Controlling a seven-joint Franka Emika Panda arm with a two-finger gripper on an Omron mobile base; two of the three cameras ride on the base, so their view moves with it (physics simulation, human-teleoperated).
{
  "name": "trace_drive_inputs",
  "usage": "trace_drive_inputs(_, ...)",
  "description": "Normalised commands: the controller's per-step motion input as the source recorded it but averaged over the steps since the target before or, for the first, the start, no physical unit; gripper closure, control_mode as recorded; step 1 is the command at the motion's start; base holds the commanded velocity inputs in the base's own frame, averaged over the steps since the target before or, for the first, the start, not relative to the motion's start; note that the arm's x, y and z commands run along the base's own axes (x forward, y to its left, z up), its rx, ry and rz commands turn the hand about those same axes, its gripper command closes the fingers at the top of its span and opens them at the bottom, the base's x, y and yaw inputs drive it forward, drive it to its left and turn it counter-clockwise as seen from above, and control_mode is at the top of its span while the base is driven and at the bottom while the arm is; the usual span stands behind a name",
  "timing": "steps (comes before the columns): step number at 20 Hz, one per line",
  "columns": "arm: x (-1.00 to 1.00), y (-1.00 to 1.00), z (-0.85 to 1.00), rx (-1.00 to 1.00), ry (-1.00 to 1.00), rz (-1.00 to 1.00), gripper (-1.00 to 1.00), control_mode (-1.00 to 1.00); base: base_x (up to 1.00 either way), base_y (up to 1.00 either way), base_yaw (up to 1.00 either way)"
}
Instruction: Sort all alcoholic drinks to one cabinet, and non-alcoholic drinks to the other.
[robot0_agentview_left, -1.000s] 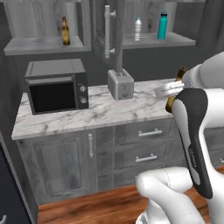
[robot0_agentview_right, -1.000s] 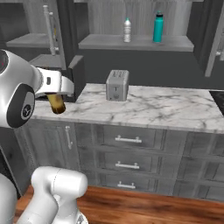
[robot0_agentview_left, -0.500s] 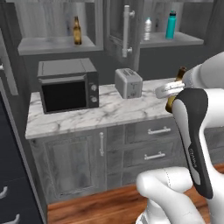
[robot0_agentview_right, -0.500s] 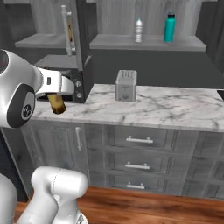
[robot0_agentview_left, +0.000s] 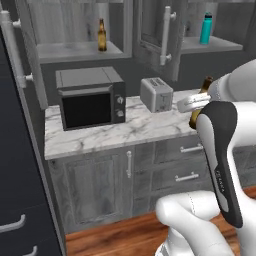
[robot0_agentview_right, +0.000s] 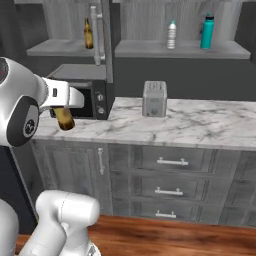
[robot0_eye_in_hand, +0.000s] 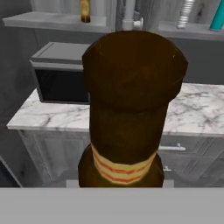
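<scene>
My gripper (robot0_agentview_right: 64, 107) is clamped on a beer bottle (robot0_eye_in_hand: 131, 109); in the hand view its brown body stands in the middle of the frame, with a pale band with red stripes near the bottom. In the right base view the bottle hangs at the left side of the frame, under my white hand, in front of the microwave (robot0_agentview_right: 82, 92). In the left base view I see it at the right side, its neck pointing up behind my arm.

I judge that I am in the carrying step: one alcoholic drink is in my grip and must go to the cabinet where the other one already stands. The second beer bottle (robot0_agentview_left: 102, 36) is on the left cabinet shelf (robot0_agentview_left: 75, 50), in the upper left part of the frame. So the next move calls for raising my hand up to this shelf, passing the open door with the pale bar handle (robot0_agentview_left: 165, 35), and setting the bottle upright beside its twin, not touching it.

The right base view shows the water bottle (robot0_agentview_right: 172, 35) and the teal flask (robot0_agentview_right: 207, 31) together on the right shelf, in the upper right. In the left base view the flask is in the upper right corner. The toaster (robot0_agentview_left: 156, 94) is on the marble counter (robot0_agentview_left: 115, 132), near the centre in both base views.
</scene>
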Motion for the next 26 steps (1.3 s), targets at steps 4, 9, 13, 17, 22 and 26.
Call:
trace_drive_inputs(4, 0.00, 0.00, 0.00, 0.00, 0.00, 0.00, 1.00, 1.00, 0.52, 0.30, -0.07)
trace_drive_inputs(9, 0.00, 0.00, 0.00, 0.00, 0.00, 0.00, 1.00, 1.00, 0.65, 0.27, -0.09)
trace_drive_inputs(13, 0.00, 0.00, 0.00, 0.00, 0.00, 0.00, 1.00, 1.00, 0.57, 0.36, -0.09)
trace_drive_inputs(17, 0.00, 0.00, 0.00, 0.00, 0.00, 0.00, 1.00, 1.00, 0.42, 0.47, -0.08)
trace_drive_inputs(22, 0.00, 0.00, 0.00, 0.00, 0.00, 0.00, 1.00, 1.00, 0.31, 0.54, -0.06)
trace_drive_inputs(26, 0.00, 0.00, 0.00, 0.00, 0.00, 0.00, 1.00, 1.00, 0.28, 0.54, -0.05)
